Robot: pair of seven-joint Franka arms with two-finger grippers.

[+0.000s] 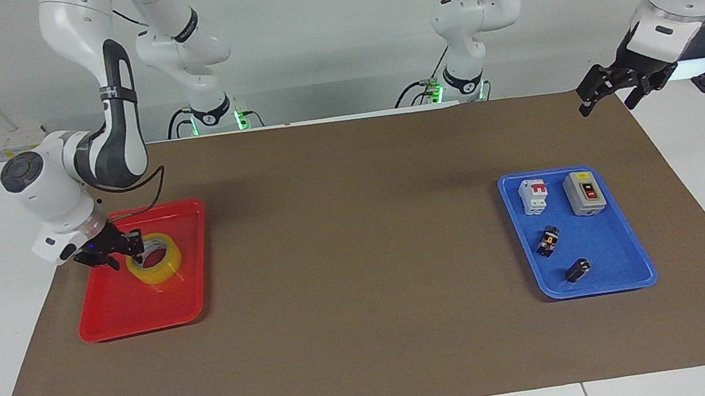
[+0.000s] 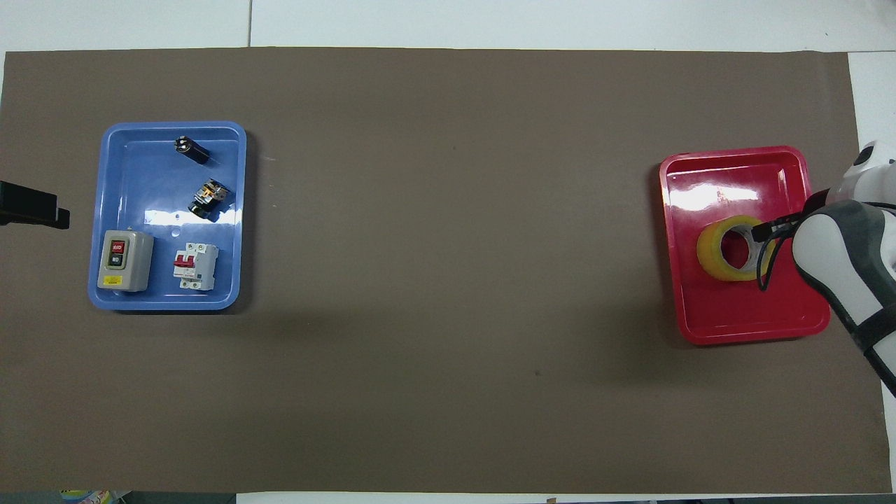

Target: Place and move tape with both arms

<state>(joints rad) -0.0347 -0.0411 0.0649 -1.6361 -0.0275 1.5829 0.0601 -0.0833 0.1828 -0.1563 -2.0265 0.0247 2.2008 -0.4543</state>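
Right pincer [image 1: 130,247] on tape [image 1: 158,267]

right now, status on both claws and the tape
Right claw shut on the tape, over the red tray. Left claw waits, open, over the mat's corner. Nothing in the way.

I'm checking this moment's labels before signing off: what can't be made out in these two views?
- Right gripper at the tape over the red tray: in the overhead view its own arm hides it.
- Whether the tape touches the tray: neither view settles it.
- Left gripper, waiting past the blue tray: the overhead view's edge cuts it off.
- The two small dark parts in the blue tray: too small to identify.
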